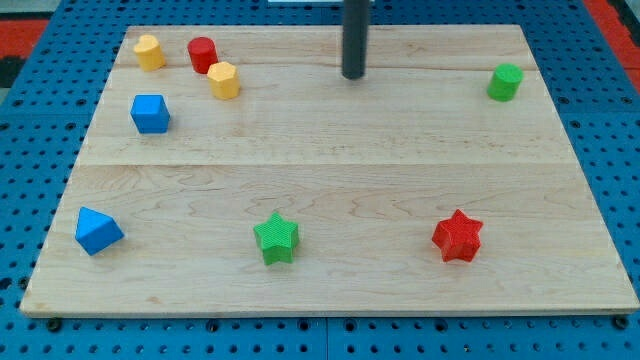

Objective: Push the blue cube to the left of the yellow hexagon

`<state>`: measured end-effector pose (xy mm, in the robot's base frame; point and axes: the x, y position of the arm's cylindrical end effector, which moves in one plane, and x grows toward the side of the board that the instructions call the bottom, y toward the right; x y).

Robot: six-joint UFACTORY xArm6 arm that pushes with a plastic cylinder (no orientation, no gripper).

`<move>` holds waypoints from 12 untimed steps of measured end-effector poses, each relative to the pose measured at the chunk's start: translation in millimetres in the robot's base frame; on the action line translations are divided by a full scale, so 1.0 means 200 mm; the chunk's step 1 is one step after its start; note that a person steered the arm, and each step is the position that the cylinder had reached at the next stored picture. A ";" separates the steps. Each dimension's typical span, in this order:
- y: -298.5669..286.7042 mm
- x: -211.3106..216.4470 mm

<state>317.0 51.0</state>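
The blue cube [150, 113] sits on the wooden board near the view's upper left. The yellow hexagon [224, 80] lies up and to the right of it, a short gap away. A second yellow block [150, 51] of rounded shape sits at the top left corner. My tip [354, 76] is at the end of the dark rod near the top middle of the board, well to the right of the yellow hexagon and the blue cube, touching no block.
A red cylinder [203, 54] stands just above-left of the yellow hexagon. A blue angular block [98, 231] is at the lower left, a green star [276, 238] at the bottom middle, a red star [458, 236] at the lower right, a green cylinder [505, 82] at the upper right.
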 end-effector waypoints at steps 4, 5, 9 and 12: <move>-0.65 0.09; -0.66 0.34; -1.32 0.15; -1.18 0.05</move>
<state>326.3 -184.5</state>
